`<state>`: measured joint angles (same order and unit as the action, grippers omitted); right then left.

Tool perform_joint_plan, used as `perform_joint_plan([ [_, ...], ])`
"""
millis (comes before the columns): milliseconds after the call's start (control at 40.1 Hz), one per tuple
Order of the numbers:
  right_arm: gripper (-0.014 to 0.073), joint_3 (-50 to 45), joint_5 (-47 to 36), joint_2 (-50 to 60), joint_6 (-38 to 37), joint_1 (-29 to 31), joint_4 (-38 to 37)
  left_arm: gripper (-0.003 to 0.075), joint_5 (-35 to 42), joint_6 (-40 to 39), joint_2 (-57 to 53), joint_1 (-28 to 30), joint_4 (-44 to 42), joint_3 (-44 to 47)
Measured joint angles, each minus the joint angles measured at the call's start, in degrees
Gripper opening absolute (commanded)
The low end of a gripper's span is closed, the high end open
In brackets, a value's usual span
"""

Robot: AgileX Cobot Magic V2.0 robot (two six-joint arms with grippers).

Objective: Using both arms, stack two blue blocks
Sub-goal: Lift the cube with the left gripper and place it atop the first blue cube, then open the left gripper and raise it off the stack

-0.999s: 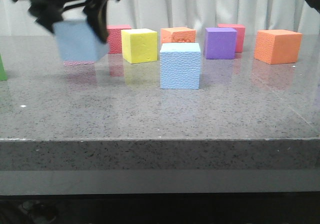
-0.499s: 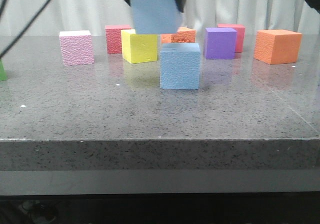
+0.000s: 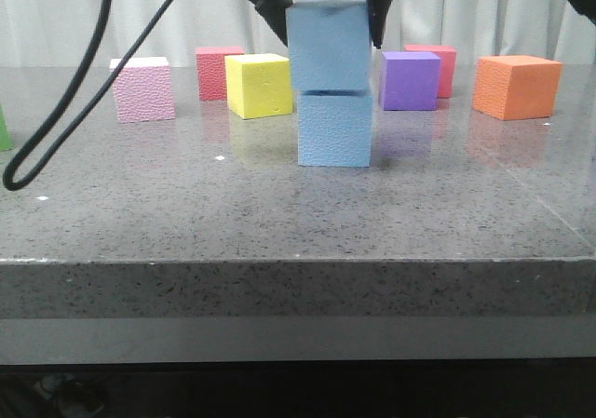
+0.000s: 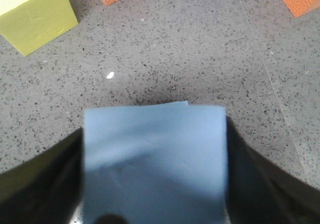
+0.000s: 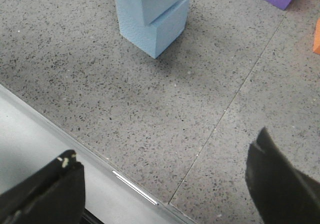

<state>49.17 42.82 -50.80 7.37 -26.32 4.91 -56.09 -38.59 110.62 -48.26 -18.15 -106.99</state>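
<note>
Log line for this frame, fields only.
left hand: opening around upper blue block | upper blue block: on lower blue block, offset | right hand: open, empty | release: under way

The setting looks like a robotics lab or test bench rather than a home. A speckled grey stone-look tabletop (image 3: 279, 204) stands before a plain pleated white curtain (image 3: 186, 13) used as a backdrop. Coloured pebbled foam cubes sit on it as test props: a yellow foam cube (image 3: 260, 85), a pink foam cube (image 3: 143, 89), a purple foam cube (image 3: 410, 80). A loose black cable (image 3: 88, 92) hangs across the scene.
</note>
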Motion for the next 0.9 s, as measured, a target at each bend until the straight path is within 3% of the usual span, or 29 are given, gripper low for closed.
perform_joint_plan([
  [100, 0.0653, 0.00, 0.00, 0.00, 0.00, 0.00, 0.00, 0.0664, 0.00, -0.06, 0.00, 0.00, 0.00, 0.00],
  [424, 0.0653, 0.00, 0.00, 0.00, 0.00, 0.00, 0.00, 0.0664, 0.00, 2.82, -2.24, -0.21, 0.70, -1.01],
  [674, 0.0653, 0.00, 0.00, 0.00, 0.00, 0.00, 0.00, 0.0664, -4.04, 20.89, -9.61, 0.29, 6.79, -0.57],
  [899, 0.0653, 0.00, 0.00, 0.00, 0.00, 0.00, 0.00, 0.0664, -1.51, 36.31, -18.87, 5.73, 18.15, 8.41],
])
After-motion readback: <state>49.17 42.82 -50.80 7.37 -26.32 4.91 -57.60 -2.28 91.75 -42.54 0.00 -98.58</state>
